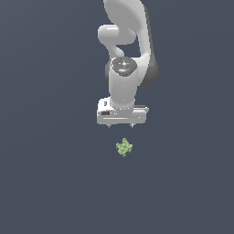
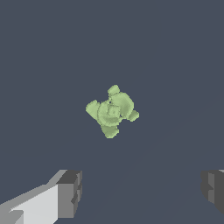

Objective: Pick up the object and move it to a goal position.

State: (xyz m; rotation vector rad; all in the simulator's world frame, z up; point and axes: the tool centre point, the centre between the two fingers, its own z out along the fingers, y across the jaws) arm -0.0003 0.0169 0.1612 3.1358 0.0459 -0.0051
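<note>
The object [image 1: 124, 147] is a small, lumpy, light-green thing lying on the dark grey floor. The wrist view shows the object [image 2: 111, 112] from above as a knobbly cluster. My white gripper [image 1: 121, 125] hangs just above and behind it in the exterior view, apart from it. In the wrist view my gripper [image 2: 142, 192] is open, its grey fingertips [image 2: 70, 192] set wide apart with nothing between them. The object lies ahead of the gap, touching neither finger.
A flat, dark grey-blue surface [image 1: 55, 183] spreads all around. The white arm [image 1: 125, 55] rises behind the gripper. No other thing shows in either view.
</note>
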